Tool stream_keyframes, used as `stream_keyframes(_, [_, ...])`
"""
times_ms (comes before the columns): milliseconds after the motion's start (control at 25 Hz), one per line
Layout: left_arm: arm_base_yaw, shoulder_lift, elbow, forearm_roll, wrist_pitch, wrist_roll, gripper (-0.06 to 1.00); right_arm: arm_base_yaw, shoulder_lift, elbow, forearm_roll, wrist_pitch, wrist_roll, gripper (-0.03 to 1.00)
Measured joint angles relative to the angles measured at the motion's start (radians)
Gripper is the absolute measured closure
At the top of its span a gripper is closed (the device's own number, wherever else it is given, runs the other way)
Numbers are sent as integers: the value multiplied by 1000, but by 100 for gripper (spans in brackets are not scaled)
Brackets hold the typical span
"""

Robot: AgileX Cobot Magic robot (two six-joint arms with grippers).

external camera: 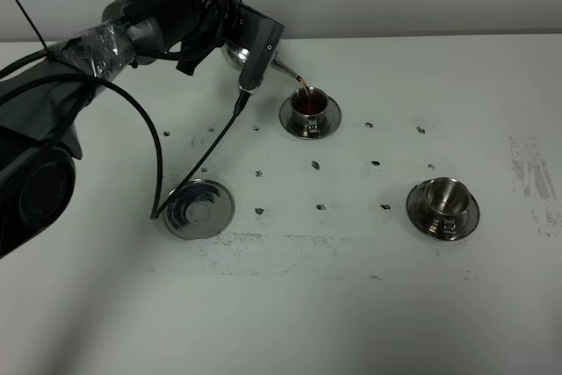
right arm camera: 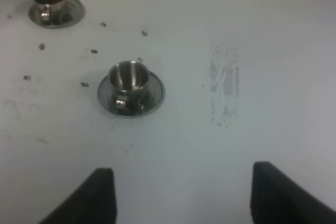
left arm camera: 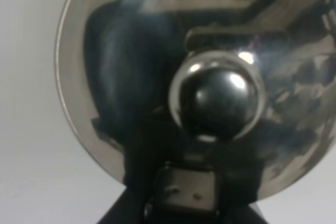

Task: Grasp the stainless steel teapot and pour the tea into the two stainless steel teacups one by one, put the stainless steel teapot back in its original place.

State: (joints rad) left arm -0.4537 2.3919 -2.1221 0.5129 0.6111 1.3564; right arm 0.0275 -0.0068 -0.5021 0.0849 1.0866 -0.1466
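Pouring near the far edge, the left gripper squeezes the tipped teapot; brown tea sits in the far cup. The right-edge cup is empty. The right gripper is wide open, holding nothing.

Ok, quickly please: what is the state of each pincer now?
Left pincer: closed on the stainless steel teapot.
Right pincer: open, holding nothing.

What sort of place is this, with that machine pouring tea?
Probably a robotics test bench, not a kitchen: a plain white table speckled with marks, a robot arm with taped cables, and just a teapot, two cups and a tray to work with.
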Motion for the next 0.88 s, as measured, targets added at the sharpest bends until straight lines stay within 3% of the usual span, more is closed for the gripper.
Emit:
stream_keyframes(560, [0, 0, 0, -33, 40, -29, 76, 0, 0, 3, 0, 0, 0, 41])
stream_keyframes(880, [0, 0, 0, -42, 89, -223, 76, 0, 0, 3, 0, 0, 0, 41])
